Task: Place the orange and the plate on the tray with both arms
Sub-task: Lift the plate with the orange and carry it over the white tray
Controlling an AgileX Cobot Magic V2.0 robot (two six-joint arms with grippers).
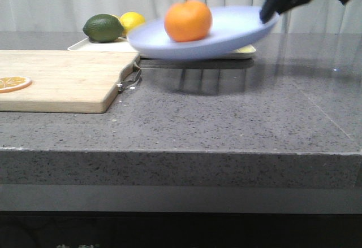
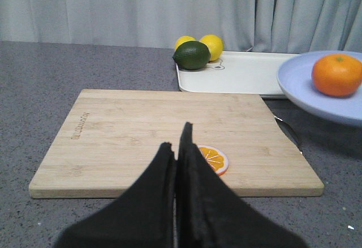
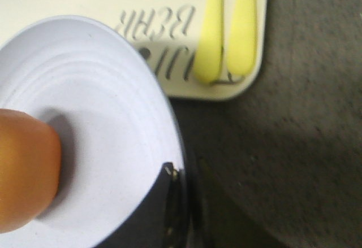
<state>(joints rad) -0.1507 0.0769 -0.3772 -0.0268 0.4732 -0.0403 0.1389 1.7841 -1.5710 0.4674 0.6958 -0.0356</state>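
Note:
The orange [image 1: 188, 20] sits on the pale lavender-blue plate [image 1: 237, 30]. My right gripper [image 1: 266, 15] is shut on the plate's right rim and holds it in the air, tilted, above the near edge of the cream-white tray [image 1: 93, 46]. In the right wrist view the orange [image 3: 25, 172] lies on the plate [image 3: 107, 135], with one finger [image 3: 164, 203] on top of the rim and the tray [image 3: 169, 11] beyond. My left gripper [image 2: 176, 140] is shut and empty, over the wooden board; the orange [image 2: 336, 74], plate [image 2: 305, 87] and tray [image 2: 243, 73] show there too.
A wooden cutting board [image 1: 62, 81] with a dried orange slice [image 1: 12, 82] lies at the left. A green avocado [image 1: 103, 27] and a yellow lemon [image 1: 132, 21] rest on the tray's left end. Yellow tongs [image 3: 226, 27] lie on the tray's right end.

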